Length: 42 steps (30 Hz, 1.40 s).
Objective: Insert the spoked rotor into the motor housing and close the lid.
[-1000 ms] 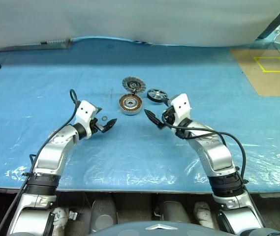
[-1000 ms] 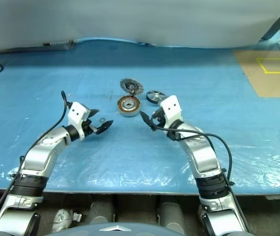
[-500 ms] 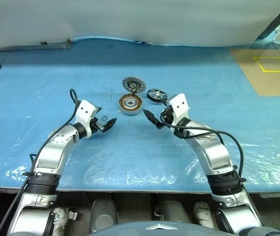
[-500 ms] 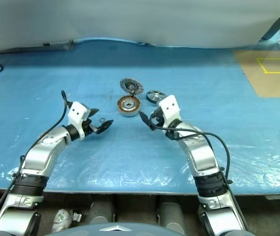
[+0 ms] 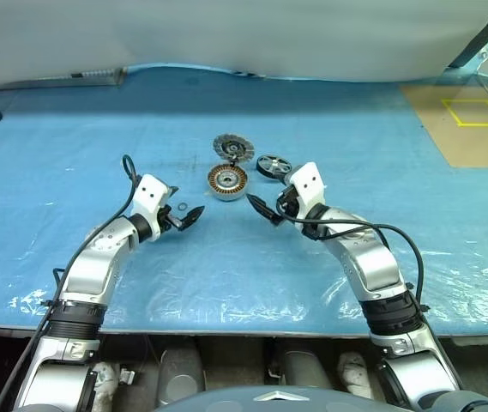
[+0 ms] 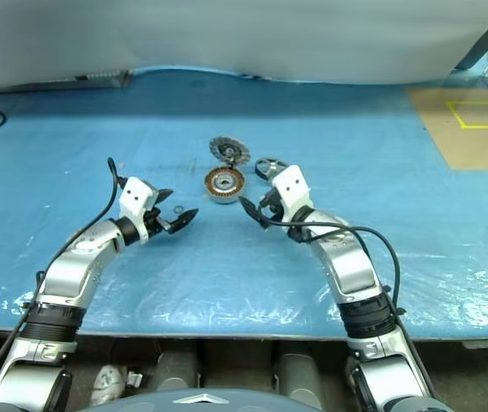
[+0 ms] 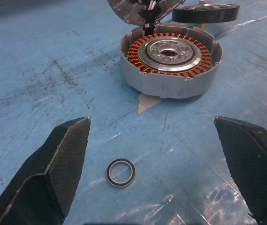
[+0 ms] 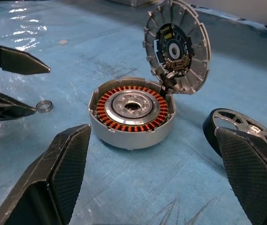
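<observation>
Showing the lid's (image 8: 178,44) dark inner electronics, the right wrist view alone.

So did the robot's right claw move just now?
Yes, a little. The right gripper slid toward the robot's left, ending nearer the motor housing, which stayed put on the blue sheet. Its fingers are open, holding nothing.

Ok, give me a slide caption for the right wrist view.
Open right gripper facing the motor housing, its lid hinged upright, spoked rotor beside it.

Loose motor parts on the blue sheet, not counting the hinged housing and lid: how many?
2. The spoked rotor lies beside the motor housing, apart from it; a small bearing ring lies between the left gripper's open fingers.
</observation>
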Available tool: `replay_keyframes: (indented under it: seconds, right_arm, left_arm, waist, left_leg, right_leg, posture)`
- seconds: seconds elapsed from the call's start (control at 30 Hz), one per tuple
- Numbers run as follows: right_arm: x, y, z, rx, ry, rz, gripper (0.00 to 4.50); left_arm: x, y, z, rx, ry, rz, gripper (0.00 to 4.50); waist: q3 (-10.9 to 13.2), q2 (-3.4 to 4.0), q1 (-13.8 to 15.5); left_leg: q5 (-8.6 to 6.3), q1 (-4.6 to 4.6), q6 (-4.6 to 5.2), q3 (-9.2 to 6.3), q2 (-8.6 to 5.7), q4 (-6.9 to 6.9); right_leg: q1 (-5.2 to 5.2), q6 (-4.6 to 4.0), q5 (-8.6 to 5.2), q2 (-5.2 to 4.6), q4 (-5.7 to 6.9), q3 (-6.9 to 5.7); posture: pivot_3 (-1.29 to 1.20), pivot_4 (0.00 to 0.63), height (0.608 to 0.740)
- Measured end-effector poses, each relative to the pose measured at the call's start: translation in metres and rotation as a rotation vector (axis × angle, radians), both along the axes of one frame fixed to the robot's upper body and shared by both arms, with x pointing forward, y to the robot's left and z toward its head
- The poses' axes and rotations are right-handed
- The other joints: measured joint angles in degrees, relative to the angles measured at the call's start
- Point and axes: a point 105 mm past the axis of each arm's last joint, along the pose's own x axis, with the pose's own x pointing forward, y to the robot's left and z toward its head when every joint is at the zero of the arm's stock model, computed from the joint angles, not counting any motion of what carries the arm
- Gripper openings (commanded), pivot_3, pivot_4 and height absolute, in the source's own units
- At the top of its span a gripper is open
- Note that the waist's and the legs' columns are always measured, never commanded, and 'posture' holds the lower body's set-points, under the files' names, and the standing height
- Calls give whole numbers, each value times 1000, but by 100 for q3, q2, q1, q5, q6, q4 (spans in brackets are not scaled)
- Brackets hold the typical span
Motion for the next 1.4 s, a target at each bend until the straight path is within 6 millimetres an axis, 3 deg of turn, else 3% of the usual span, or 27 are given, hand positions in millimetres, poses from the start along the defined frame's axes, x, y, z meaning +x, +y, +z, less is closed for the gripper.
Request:
replay_keyframes:
  seconds: [0.1,0.37,0.5,0.83,1.2,1.3,1.4]
  right_arm:
    - [4,7,-2,-40,35,40,4478]
    - [5,55,-2,-301,129,336,4478]
    - [12,61,-6,-374,149,370,4478]
    - [54,80,-4,-527,55,338,4478]
    - [57,75,-20,-621,75,399,4478]
    - [56,73,-20,-657,75,422,3866]
    - [58,71,-18,-685,68,424,2892]
  left_arm:
    - [-1,0,1,1,-14,-2,4500]
    - [-9,-7,-9,-27,-34,-22,4500]
    - [-17,-8,-17,-28,-26,-41,4500]
    - [-21,-10,-18,-40,-37,-58,4500]
    - [-22,-10,-17,-40,-41,-60,4500]
    - [-22,-10,-17,-40,-40,-60,4500]
    - [-22,-10,-17,-40,-40,-60,4500]
  waist:
    - [0,0,-13]
    - [0,0,-28]
    - [0,0,-6]
    - [0,0,-27]
    - [0,0,-30]
    - [0,0,-21]
    - [0,0,-3]
  left_leg:
    - [0,2,0,0,1,4]
    - [0,2,0,-1,5,27]
    - [0,0,0,-1,6,30]
    - [0,-6,0,1,11,41]
    - [-1,-14,1,1,15,49]
    - [-1,-15,2,1,15,57]
    - [-1,-15,2,1,16,57]
  right_leg:
    - [0,-4,-1,0,8,1]
    - [0,-8,-2,-1,30,1]
    - [-1,-9,-2,-1,33,1]
    - [-14,-20,-3,-1,50,0]
    - [-31,-31,-8,-1,72,-4]
    - [-30,-34,-7,-2,74,-4]
    - [-29,-34,-6,-2,73,-5]
  posture:
    - [0,150,740]
    - [0,150,740]
    - [0,150,740]
    - [0,150,740]
    - [0,150,740]
    - [0,150,740]
    - [0,150,740]
